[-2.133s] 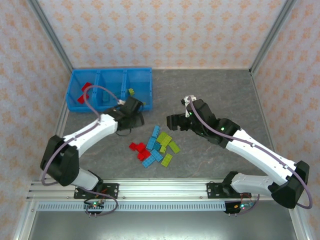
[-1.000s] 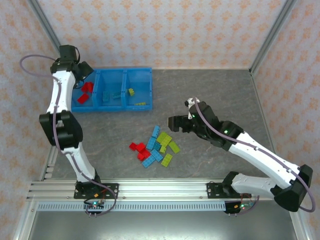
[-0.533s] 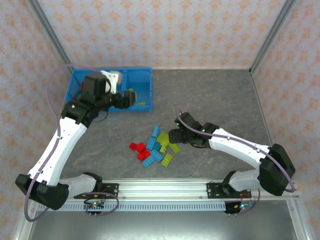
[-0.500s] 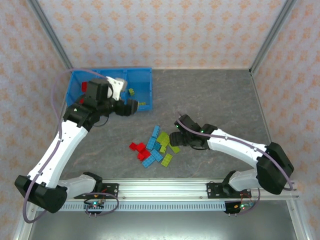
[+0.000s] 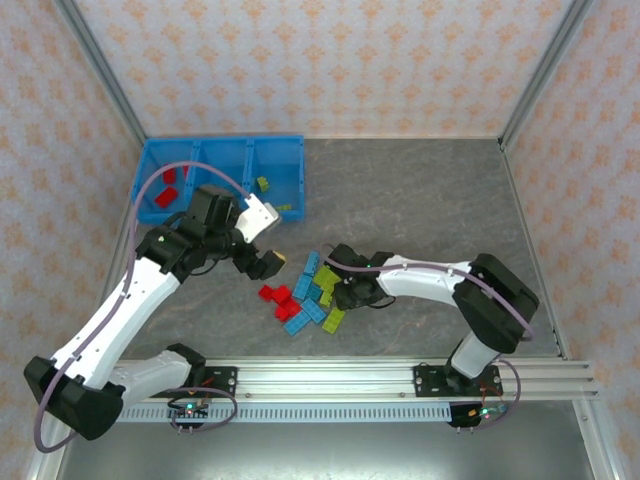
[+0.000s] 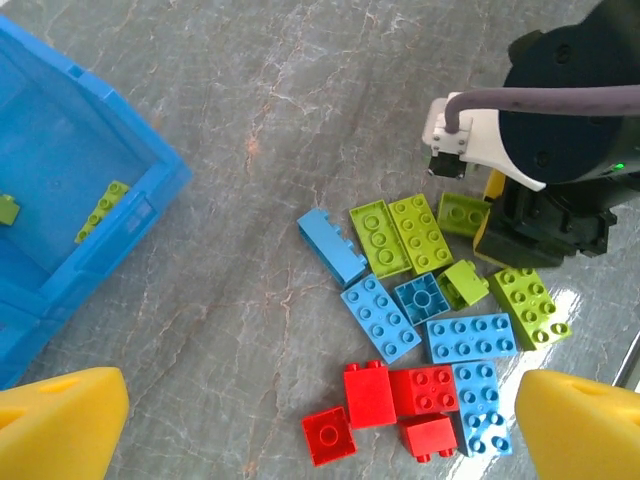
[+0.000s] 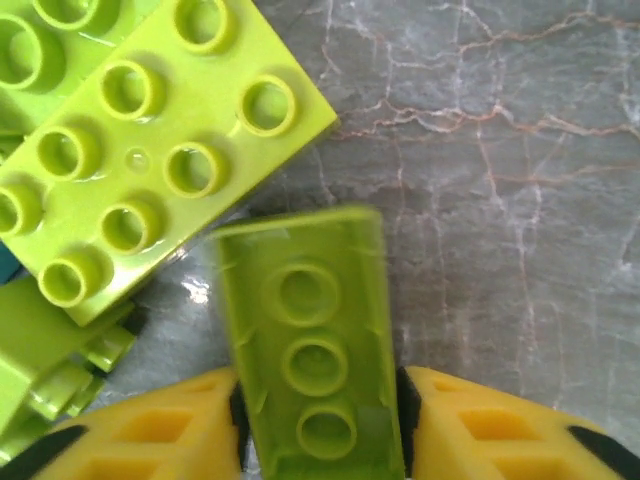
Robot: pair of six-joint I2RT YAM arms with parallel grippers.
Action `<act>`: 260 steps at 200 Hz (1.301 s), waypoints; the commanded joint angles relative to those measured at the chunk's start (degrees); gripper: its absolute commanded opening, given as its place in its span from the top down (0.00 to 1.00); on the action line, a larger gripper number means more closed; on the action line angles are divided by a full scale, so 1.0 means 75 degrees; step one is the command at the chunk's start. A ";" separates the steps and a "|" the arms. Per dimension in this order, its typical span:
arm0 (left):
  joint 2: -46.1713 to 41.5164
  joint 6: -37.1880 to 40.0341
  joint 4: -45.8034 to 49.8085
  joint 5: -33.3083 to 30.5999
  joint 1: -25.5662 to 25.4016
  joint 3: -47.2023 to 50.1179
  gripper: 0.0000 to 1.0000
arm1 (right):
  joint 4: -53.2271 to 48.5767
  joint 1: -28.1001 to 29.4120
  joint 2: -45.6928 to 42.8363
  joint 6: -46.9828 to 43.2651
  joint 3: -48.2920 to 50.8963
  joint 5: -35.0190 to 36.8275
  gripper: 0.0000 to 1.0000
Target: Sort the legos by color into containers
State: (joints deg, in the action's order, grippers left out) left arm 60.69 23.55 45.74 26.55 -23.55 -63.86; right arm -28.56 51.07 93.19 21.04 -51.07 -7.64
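Loose legos in red, light blue and lime green lie piled mid-table. My right gripper is closing on a lime green lego that lies underside up; its yellow pads are at both long sides. It sits at the pile's right edge. My left gripper hovers just left of the pile, open and holding nothing. Its wrist view shows it above the red legos. The blue containers stand at the back left, holding red legos and lime green ones.
Another lime green brick lies right beside the one being gripped. The right arm's black wrist stands over the pile's far side. A bin corner with a green brick is near. Bare grey table lies right of the pile.
My left arm swung from the containers up toward the pile's left side and opened wider. My right gripper dropped into the pile and is closing on a lime green lego.
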 commanded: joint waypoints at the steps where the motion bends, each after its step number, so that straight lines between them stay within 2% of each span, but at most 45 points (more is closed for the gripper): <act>1: -0.0486 0.0326 -0.0286 -0.0316 0.0007 0.0224 0.00 | 0.0025 0.0011 -0.0050 0.0123 -0.0198 0.0599 0.74; 14: -0.0595 0.0154 -0.0450 -0.0788 0.0010 0.0283 0.00 | -0.0032 0.0011 -0.0441 0.0217 -0.0209 0.0833 0.78; 35: -0.0797 -0.0341 -0.0868 -0.2187 0.0000 0.0384 0.00 | 0.0126 0.0011 -0.1499 0.0313 -0.0311 0.1283 0.79; 47: -0.0982 -0.0658 -0.1234 -0.2930 0.0017 0.0548 0.00 | 0.0686 0.0011 -0.2127 0.0157 -0.0433 0.1449 0.79; 63: -0.1207 -0.1022 -0.1669 -0.3706 0.0026 0.0753 0.00 | 0.1676 0.0011 -0.2348 -0.0316 -0.0755 0.1381 0.79; 78: -0.1314 -0.1279 -0.1919 -0.4319 0.0068 0.0886 0.00 | 0.2539 0.0011 -0.2018 -0.0760 -0.1154 0.1208 0.79; 93: -0.1296 -0.1331 -0.1939 -0.4734 0.0074 0.0923 0.00 | 0.3061 0.0011 -0.1195 -0.1184 -0.1955 0.1346 0.79; 112: -0.1155 -0.1269 -0.1816 -0.5122 0.0076 0.0932 0.00 | 0.2193 0.0011 -0.0030 -0.1433 -0.3520 0.2064 0.77; 124: -0.1076 -0.1299 -0.1711 -0.5227 0.0073 0.0877 0.00 | 0.1702 0.0005 0.0271 -0.1206 -0.3873 0.2841 0.72; 139: -0.1060 -0.1346 -0.1653 -0.5016 0.0071 0.0837 0.00 | 0.1474 -0.0115 0.0147 -0.0710 -0.3570 0.3299 0.70; 151: -0.1078 -0.1345 -0.1645 -0.4531 0.0071 0.0804 0.00 | 0.1207 -0.0270 -0.0105 -0.0222 -0.3106 0.3348 0.65; 160: -0.1095 -0.1180 -0.1622 -0.3746 0.0080 0.0792 0.00 | 0.0952 -0.0376 -0.0362 0.0118 -0.2715 0.3406 0.61; 176: -0.1119 -0.0779 -0.1524 -0.1806 0.0076 0.0733 0.00 | 0.0623 -0.0574 -0.0876 0.0489 -0.1904 0.3330 0.56; 185: -0.1110 -0.0598 -0.1504 -0.0868 0.0057 0.0738 0.00 | 0.0439 -0.0689 -0.1139 0.0680 -0.1432 0.3237 0.50; 196: -0.1021 -0.0429 -0.1403 -0.0213 0.0002 0.0706 0.00 | 0.0302 -0.0841 -0.1402 0.0821 -0.1012 0.2890 0.40; 221: -0.0708 -0.0272 -0.1078 -0.0029 -0.0123 0.0496 0.00 | -0.0440 -0.1043 -0.1301 0.1014 -0.0796 0.2298 0.15; 239: -0.0627 -0.0273 -0.1036 0.0002 -0.0124 0.0452 0.00 | -0.0765 -0.1078 -0.0872 0.1131 -0.0864 0.2341 0.08; 260: -0.0683 -0.0260 -0.1093 -0.0149 -0.0128 0.0516 0.00 | -0.0703 -0.1166 -0.0397 0.1124 -0.0925 0.2184 0.06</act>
State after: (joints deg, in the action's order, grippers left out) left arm 56.16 20.05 36.18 23.44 -24.29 -58.48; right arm -30.44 43.03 86.11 27.83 -57.36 10.07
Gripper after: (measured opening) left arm 0.998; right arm 0.934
